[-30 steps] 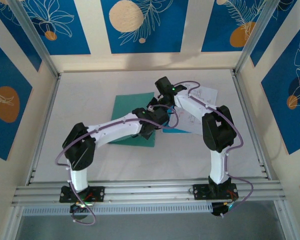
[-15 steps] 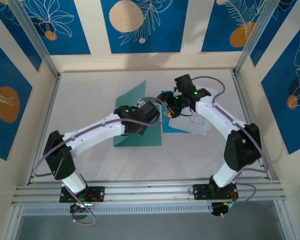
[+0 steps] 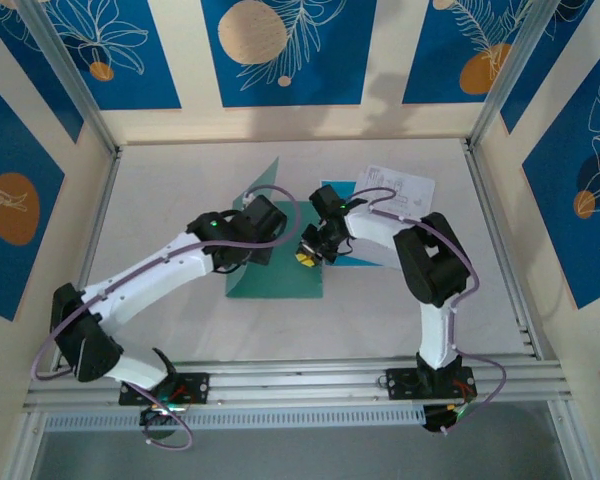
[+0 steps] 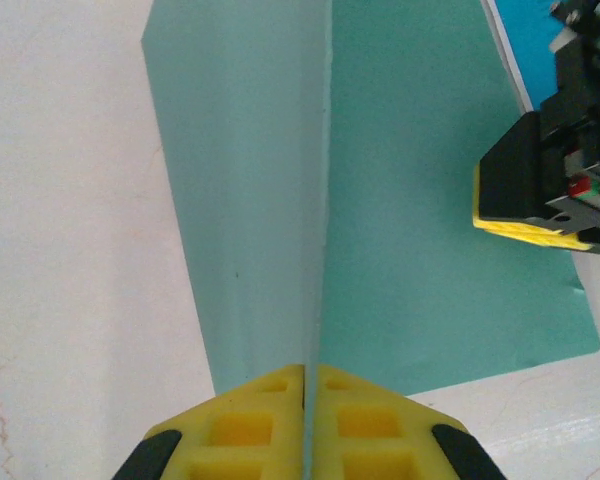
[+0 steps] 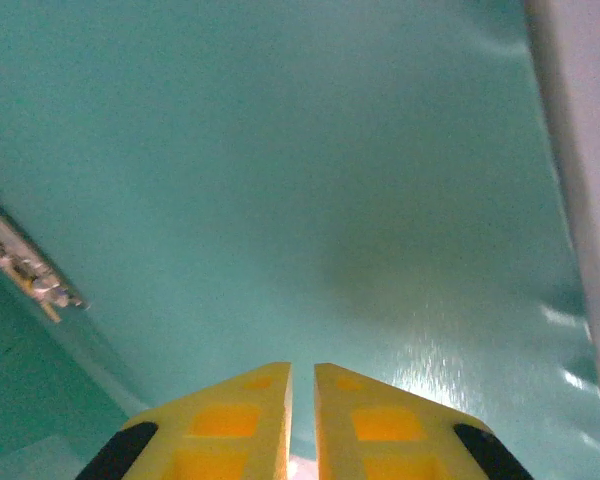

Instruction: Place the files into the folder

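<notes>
Looking down from above, we are seeing the pale desk [image 3: 170,200] carrying everything, with both arms reaching in from its near edge. The left arm [image 3: 150,275] is stretching diagonally toward the middle, and the right arm [image 3: 435,260] is bending back toward the same spot.

The folder [image 3: 280,282] is lying open near the middle of the desk. Its back leaf is resting flat while its front cover [image 3: 267,182] is standing roughly upright.

The files are lying outside the folder. The blue sheet [image 3: 365,258] is sitting flat just beside the folder's right edge, and the white sheet [image 3: 405,188] is lying farther back on the right, partly hidden by the right arm.

The left pincer [image 4: 304,420] is pinching the free edge of the raised cover, its yellow pads pressing tight on the thin card.

The right pincer [image 3: 308,257] is hanging low over the right side of the back leaf, near the blue sheet. Its pads are drawn almost together with a thin slit between them, and we are seeing nothing caught in that slit.
</notes>
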`<state>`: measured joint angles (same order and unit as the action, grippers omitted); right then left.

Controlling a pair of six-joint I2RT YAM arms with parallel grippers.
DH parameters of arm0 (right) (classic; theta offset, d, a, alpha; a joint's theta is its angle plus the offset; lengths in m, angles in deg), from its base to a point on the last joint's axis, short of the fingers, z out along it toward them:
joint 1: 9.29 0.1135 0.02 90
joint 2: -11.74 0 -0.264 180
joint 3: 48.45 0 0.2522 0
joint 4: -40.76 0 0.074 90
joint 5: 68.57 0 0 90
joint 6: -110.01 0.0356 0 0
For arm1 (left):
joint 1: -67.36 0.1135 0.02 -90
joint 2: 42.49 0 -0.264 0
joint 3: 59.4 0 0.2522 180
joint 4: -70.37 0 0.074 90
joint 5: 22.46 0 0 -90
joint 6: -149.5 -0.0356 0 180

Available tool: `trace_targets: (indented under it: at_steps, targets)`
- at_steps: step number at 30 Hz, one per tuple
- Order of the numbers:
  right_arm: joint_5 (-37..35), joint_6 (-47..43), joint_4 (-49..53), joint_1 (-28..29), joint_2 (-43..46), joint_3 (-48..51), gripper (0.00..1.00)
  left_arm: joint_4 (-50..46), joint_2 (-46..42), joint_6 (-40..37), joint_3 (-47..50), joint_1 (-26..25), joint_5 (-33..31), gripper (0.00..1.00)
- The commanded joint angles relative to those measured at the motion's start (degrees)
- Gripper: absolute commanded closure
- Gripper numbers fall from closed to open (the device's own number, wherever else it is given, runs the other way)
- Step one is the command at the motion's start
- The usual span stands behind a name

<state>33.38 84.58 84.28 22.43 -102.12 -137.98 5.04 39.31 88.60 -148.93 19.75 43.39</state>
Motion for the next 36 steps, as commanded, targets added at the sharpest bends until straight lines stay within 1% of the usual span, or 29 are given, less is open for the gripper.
trace_targets:
  at_steps: [1, 4, 5, 6, 8, 10, 12, 15, 18, 20, 23, 24, 26, 28, 29, 30, 32, 33, 36]
  targets:
    - [-0.85, 0.01, 4.44, -0.39, -2.02, -2.56, 0.85, -0.09, -4.84, 3.01, 3.56, 3.39, 3.18, 1.0]
    - [-1.39, -0.62, 8.53, -0.35, -4.85, -4.43, 0.88, 1.21, -10.08, 5.04, 7.66, 7.77, 6.27, 1.0]
    - [-1.45, -0.59, 9.18, -0.35, -5.57, -4.41, 0.88, 1.4, -11.85, 5.77, 9.03, 9.78, 7.29, 0.98]
    - [-1.63, -0.44, 9.73, -0.36, -5.98, -4.24, 0.89, 1.26, -13.56, 6.25, 10.11, 11.69, 8.24, 0.91]
    - [-1.87, -0.17, 10.05, -0.41, -6.28, -3.56, 0.9, -0.04, -16.43, 7.38, 11.71, 15.72, 9.05, 0.72]
    - [-2.08, -0.23, 10.13, -0.48, -6.28, -3.17, 0.9, -3.18, -18.56, 8.93, 12.57, 20.13, 8.68, 0.6]
    - [-2.39, -0.61, 10.79, -0.63, -6.3, -3.49, 0.9, -7.55, -20.24, 10.92, 12.89, 25.38, 8.03, 0.53]
    - [-2.54, -1.02, 11.48, -0.79, -6.35, -4.13, 0.91, -12.3, -22.32, 13.85, 12.42, 31.51, 6.6, 0.48]
    - [-2.33, -1.37, 11.55, -0.85, -5.72, -4.69, 0.91, -16.18, -23.63, 16.9, 8.91, 33.68, 3.45, 0.38]
    - [-2.41, -1.76, 11.9, -0.83, -5.41, -5.58, 0.91, -18.25, -23.88, 19.58, 6.3, 35.1, 2.83, 0.32]
    - [-2.28, -2.49, 13.03, -0.87, -5.59, -7.31, 0.91, -18.12, -23.83, 22.52, 3.96, 39.56, 8.39, 0.31]
    - [-2.19, -2.76, 13.17, -0.8, -5.58, -7.94, 0.9, -17.44, -23.91, 23.23, 3.31, 40.2, 9.94, 0.31]
    - [-2.21, -3.41, 13.29, -0.71, -5.3, -8.85, 0.9, -15.56, -23.41, 23.46, 1.66, 40.27, 11.88, 0.32]
    - [-2.6, -4.6, 13.28, -0.51, -4.54, -10.15, 0.89, -13.23, -22.02, 22.44, 0.57, 40.23, 16.18, 0.36]
    - [-2.89, -5.28, 13.24, -0.42, -3.84, -10.83, 0.87, -10.74, -20.95, 21.41, 0.53, 40.09, 19.84, 0.41]
    - [-3.05, -6.12, 13.11, -0.44, -3.06, -11.45, 0.85, -8.06, -20.0, 20.41, 1.06, 39.51, 23.32, 0.46]
    - [-3.98, -7.37, 13.19, -0.52, -1.18, -12.31, 0.78, -3.42, -18.16, 18.7, 2.3, 36.55, 27.1, 0.53]
    - [-4.74, -7.99, 13.51, -0.83, -0.06, -12.55, 0.76, -1.87, -16.68, 17.96, 2.67, 34.71, 28.19, 0.58]
    - [-6.63, -9.48, 14.62, -2.42, 3.02, -11.98, 0.69, 1.75, -11.42, 15.89, 3.25, 28.59, 30.15, 0.65]
